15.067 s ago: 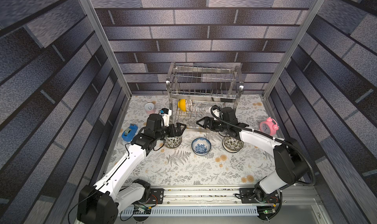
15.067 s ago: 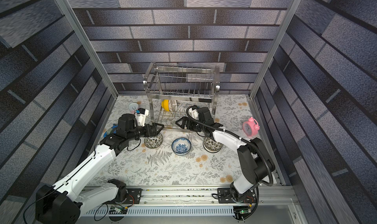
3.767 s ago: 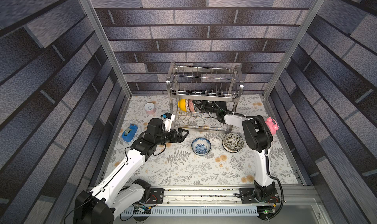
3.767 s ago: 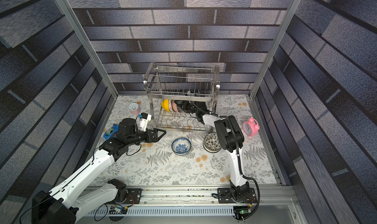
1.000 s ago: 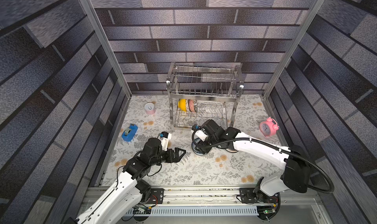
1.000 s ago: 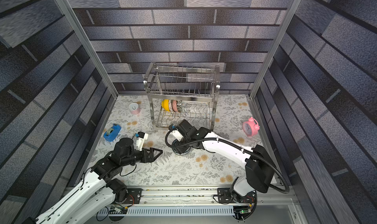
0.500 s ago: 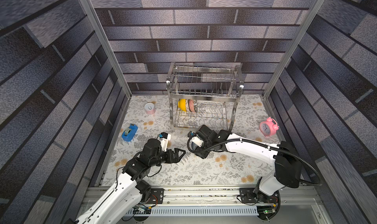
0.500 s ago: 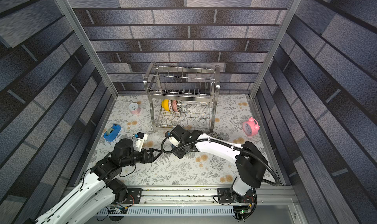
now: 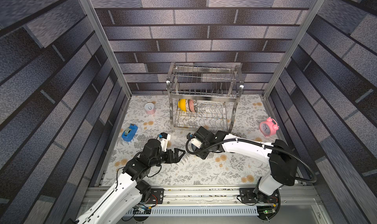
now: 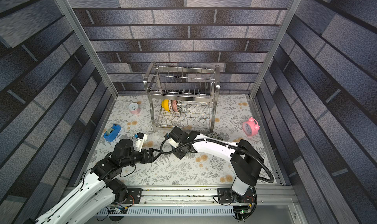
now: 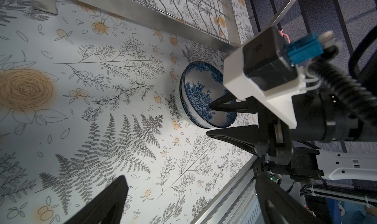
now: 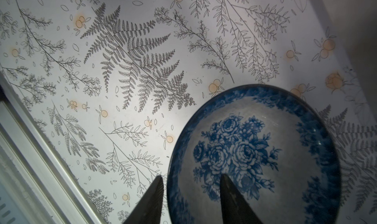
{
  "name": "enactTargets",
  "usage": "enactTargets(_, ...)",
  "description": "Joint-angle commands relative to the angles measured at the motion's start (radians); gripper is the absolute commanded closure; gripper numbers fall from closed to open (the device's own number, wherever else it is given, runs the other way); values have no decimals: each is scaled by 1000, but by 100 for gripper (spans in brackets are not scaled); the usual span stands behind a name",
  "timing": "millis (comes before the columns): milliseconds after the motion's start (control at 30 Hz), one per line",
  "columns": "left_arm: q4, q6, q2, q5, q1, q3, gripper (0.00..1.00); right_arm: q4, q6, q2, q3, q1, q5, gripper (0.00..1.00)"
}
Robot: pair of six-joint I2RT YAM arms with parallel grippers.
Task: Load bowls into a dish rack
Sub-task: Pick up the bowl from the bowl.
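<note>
Nothing here that I can actually read. The pink alarm clock near the counter's right edge has a white dial with dark marks, probably numerals, too small to make out. The can toward the far left corner shows no legible lettering on its pink band.

Left end effector spread, right arm outstretched

Glossy glazed bowl on matt printed mat; shiny steel rack behind the bowl; matt black plastic fingers at its rim.
</note>
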Motion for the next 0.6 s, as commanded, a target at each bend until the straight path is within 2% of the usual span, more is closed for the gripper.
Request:
enactTargets(0,-18,-13,-13,-9,-6,-13,0,-6,-1,28,26,10,14,57)
enactTargets(167,-22,-11,-17,-13,-6,-11,0,-8,1,43,29,10,11,61)
enactTargets(567,-20,-3,2,-14,-2,-4,0,-3,5,55,40,10,-17,84)
